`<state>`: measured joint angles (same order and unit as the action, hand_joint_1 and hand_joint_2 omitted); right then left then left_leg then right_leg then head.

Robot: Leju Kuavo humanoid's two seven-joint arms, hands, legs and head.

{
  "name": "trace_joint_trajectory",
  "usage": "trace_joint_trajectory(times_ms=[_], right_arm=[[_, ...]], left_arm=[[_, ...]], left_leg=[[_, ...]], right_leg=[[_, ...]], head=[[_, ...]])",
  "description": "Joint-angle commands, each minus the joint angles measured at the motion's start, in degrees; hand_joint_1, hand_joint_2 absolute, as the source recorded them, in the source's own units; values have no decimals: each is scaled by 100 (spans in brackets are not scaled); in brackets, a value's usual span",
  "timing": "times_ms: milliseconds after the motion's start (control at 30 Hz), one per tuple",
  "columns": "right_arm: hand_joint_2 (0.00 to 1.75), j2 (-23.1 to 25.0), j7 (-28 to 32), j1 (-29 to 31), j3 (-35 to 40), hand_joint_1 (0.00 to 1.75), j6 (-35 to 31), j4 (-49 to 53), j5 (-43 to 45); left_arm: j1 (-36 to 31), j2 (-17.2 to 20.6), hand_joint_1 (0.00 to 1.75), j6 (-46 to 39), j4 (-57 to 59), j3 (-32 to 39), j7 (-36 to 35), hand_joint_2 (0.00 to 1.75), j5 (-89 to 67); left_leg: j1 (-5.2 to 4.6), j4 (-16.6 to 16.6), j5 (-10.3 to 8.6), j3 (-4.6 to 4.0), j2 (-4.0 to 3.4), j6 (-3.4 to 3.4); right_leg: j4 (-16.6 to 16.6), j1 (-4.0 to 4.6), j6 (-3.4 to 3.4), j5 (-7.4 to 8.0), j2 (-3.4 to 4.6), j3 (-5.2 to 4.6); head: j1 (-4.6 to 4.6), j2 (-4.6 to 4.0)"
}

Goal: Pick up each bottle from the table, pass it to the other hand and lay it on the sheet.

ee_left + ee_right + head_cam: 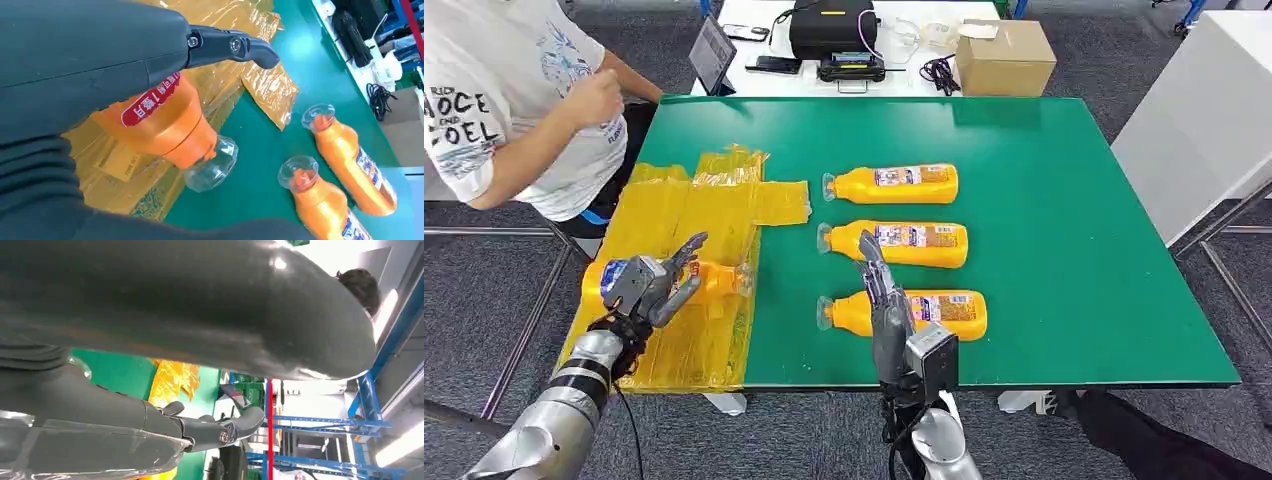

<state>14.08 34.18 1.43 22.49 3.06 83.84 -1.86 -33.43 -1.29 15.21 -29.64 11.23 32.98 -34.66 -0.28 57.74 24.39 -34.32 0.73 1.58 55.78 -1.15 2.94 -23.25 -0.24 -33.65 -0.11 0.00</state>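
Head view: left hand (649, 285) was open above an orange bottle (714, 280) over the yellow sheet (694, 270) at the table's (1074, 250) left edge, bottle on its side, clear cap pointing twd the table's middle. Right hand (882, 300) was raised w/ fingers straight and together, nothing in it, in front of the nearest lying bottle (944, 312). Two more bottles lay beyond, the middle bottle (904, 243) and the far bottle (899, 184), all caps facing the sheet. A person (514, 110) sat at the far left corner.

Left wrist view: orange bottle (165, 125) sat under the palm, red label up, cap (212, 162) just past the sheet's (235, 65) edge above green. Whether it touched the sheet, can't tell. Two lying bottles (320, 205) (350, 160) nearby.

Right wrist view: thick thumb (200, 305) across the frame, darker fingers (215, 427) extended, apart from it, holding nothing. Sheet (172, 382) visible beyond.
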Motion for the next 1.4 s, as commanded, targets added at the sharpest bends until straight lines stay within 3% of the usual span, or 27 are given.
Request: trace_joint_trajectory(times_ms=[33,200,233,267,400,633,833,933,1100,1400], right_arm=[[0,-31,-120,135,50,0,-294,-448,-301],[0,-466,-671,388,187,0,-771,-701,-1122],[175,-657,-850,525,159,0,-862,-831,-1418],[175,-829,-884,626,133,0,-886,-887,-1596],[175,-1360,-1305,948,-246,0,-1124,-874,-2463],[175,-2423,-2325,1616,-77,0,-279,-1587,-3366],[175,-2592,-2394,1734,-20,0,-119,-1755,-3344],[175,-2915,-2672,2007,241,0,310,-2027,-3318],[175,-3407,-2446,2106,614,0,1141,-2270,-2565],[175,-3752,-2446,2137,1191,0,1530,-2199,-2020]], left_arm=[[217,-626,0,-1822,-1255,235,229,0,2344],[528,-714,0,-2450,-2448,194,398,0,2916],[634,-800,0,-2350,-2752,280,359,0,3272],[730,-836,0,-2332,-2990,256,345,175,3402],[1228,-950,0,-2350,-3937,87,319,175,3906],[2155,-910,0,-3544,-5075,-535,702,175,2761],[2238,-938,0,-3543,-4986,-630,702,175,2784],[2353,-969,0,-3517,-4763,-848,702,175,2628],[2202,-913,0,-3638,-4279,-1187,702,175,2447],[1925,-1030,0,-3404,-3751,-1395,702,175,2571]], left_leg=[[8,-1,5,8,-14,-8],[13,8,11,-22,-6,-8],[8,1,3,-28,-4,-4],[14,1,10,-13,-10,-8],[6,3,4,-30,-7,-1],[-2,4,9,-25,-17,-2],[1,11,13,-26,-4,-7],[-2,4,11,-19,-10,-8],[-1,9,8,-26,11,-2],[-9,7,6,-34,10,-3]], right_leg=[[-6,9,-11,1,10,8],[-6,14,-11,-3,4,-14],[-9,8,-4,3,3,-22],[-14,15,-10,-1,7,-5],[-11,7,-2,4,4,-23],[-11,2,-3,4,14,-21],[-7,6,-8,-2,4,-18],[-10,3,-9,-1,8,-14],[-10,3,-4,-2,-12,-13],[-7,-4,-4,0,-9,-24]], head=[[0,0],[0,0],[0,0],[0,0],[0,0],[-2,0],[0,0],[-2,0],[-2,0],[-4,0]])
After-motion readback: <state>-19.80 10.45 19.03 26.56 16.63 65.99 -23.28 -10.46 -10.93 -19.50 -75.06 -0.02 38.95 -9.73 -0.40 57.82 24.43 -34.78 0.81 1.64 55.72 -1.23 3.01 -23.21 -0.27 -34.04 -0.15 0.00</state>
